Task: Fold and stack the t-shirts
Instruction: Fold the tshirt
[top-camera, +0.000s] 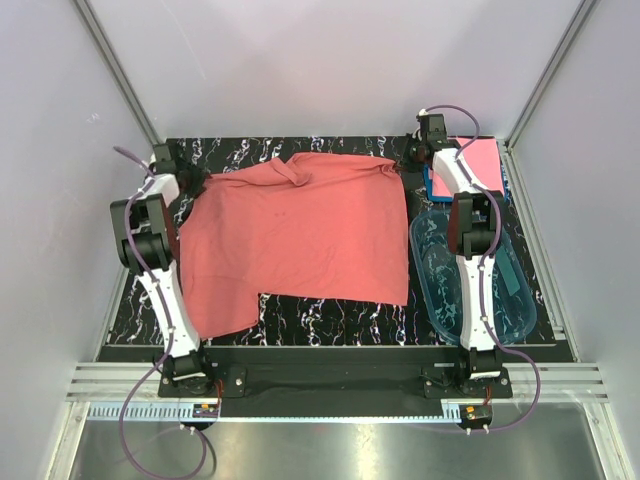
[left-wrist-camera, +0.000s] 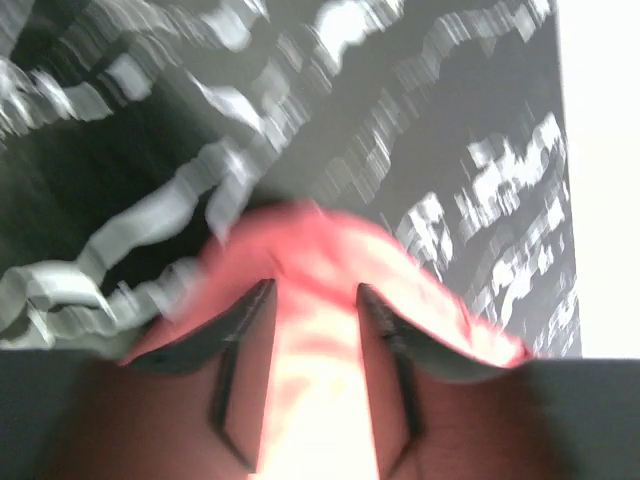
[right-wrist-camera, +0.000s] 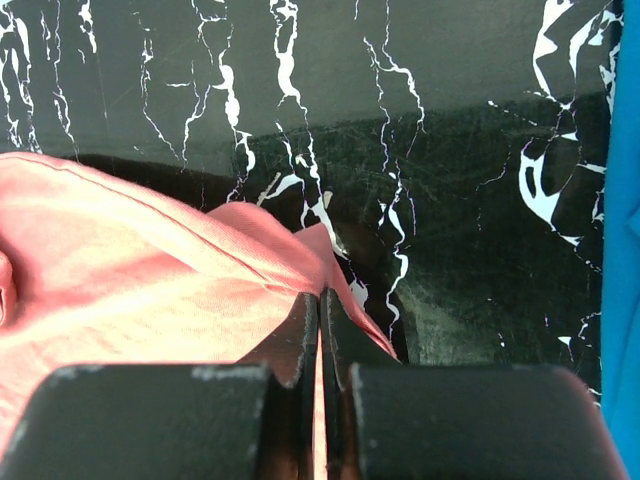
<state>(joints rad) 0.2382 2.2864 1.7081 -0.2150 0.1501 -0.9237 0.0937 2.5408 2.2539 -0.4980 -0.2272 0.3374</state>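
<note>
The salmon t-shirt lies spread over the black marbled table, with a sleeve bunched at its far edge. My left gripper is at the shirt's far left corner. In the blurred left wrist view its jaws stand apart with salmon cloth between and around them. My right gripper is at the far right corner, and its jaws are shut on the shirt's edge. A folded pink t-shirt lies on a folded blue one at the far right.
A clear blue plastic tub lies along the right side under my right arm. The blue shirt's edge also shows at the right of the right wrist view. Grey walls enclose the table on three sides.
</note>
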